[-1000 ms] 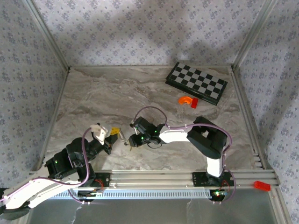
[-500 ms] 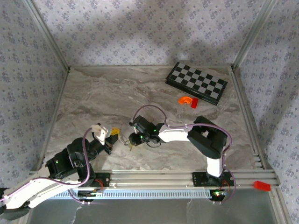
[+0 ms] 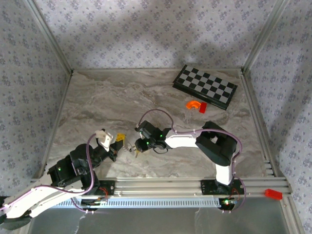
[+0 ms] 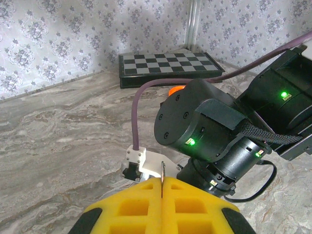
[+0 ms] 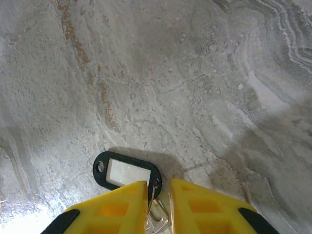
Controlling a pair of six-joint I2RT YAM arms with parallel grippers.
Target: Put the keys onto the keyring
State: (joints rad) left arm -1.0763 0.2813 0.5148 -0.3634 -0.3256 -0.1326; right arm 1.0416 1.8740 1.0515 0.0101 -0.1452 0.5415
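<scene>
Key and keyring are still apart at the near-centre of the marbled surface point(image 3: 122, 97): the right end effector point(image 5: 158, 187) has its yellow fingers drawn close on the pale metal end of the key point(image 5: 126, 171). The key's dark oval head, with its white window, lies flat on the surface just beyond the fingertips. Facing it, the left end effector point(image 4: 162, 181) is pressed together on the keyring point(image 4: 162, 171), seen edge-on as a thin sliver of metal standing up from between the pads. From above, the two end effectors sit just beside each other, tips pointed inward. Open surface stretches toward the far and left walls. A chessboard point(image 3: 204, 86) lies at the far right corner with an orange piece point(image 3: 194, 104) near it, both well apart from the work. The right arm point(image 3: 214, 141) folds at the elbow and reaches low to the left; the left arm point(image 3: 73, 168) angles up from the near left corner.
</scene>
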